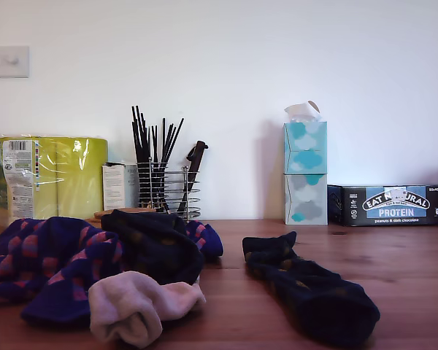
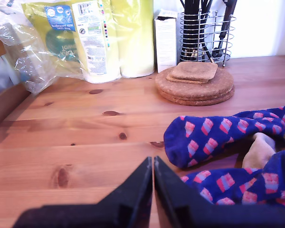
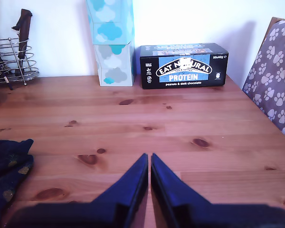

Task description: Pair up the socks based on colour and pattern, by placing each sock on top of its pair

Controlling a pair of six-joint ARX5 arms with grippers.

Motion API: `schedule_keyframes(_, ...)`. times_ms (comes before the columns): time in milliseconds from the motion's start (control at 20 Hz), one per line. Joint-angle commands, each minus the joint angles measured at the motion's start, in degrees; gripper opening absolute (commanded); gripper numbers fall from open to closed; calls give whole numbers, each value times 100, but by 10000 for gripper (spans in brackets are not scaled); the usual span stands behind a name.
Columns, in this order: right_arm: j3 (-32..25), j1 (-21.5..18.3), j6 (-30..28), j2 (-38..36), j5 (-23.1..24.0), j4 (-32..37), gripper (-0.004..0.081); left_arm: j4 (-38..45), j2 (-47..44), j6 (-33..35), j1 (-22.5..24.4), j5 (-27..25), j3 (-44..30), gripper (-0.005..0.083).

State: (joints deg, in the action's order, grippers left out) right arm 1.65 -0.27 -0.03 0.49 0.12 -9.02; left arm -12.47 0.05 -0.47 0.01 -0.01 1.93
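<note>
Handling limp, light socks — pinch a raised fold of the cream sock (image 1: 135, 310) atop the checked sock (image 2: 213, 135); both claws pressed together, empty.

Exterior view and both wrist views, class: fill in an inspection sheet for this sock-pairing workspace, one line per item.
Surface: knotty pine table, bare between the sock groups.
Job's things: blue checked socks, a dotted navy sock and a cream sock heaped at the exterior view's left; another dotted navy sock lies apart.
Clutter: cork mats, wire utensil holder, tissue boxes, protein bar box, yellow wrapped rolls.
Grippers: first pincer and second pincer shut, empty.
Cables: nothing seen.
Surroundings: white wall, paw-print fabric.
</note>
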Motion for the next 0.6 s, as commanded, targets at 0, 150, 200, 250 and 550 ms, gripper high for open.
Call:
schedule_keyframes(0, -76, 0, 17, -31, -17, 33, -13, -127, -39, -13, 9, 120, -72, -13)
schedule_keyframes(150, -76, 0, 15, -31, -17, 33, -13, -127, -39, -15, 9, 120, -72, -13)
schedule_keyframes(200, -76, 0, 15, -31, -17, 33, -13, -127, -39, -15, 9, 120, -72, -13)
schedule_keyframes(250, -76, 0, 17, -31, -17, 33, -13, -127, -39, -15, 9, 122, -72, -13)
schedule_keyframes(550, -76, 0, 20, -31, -17, 160, -13, 140, -39, -105, 9, 138, -70, -14)
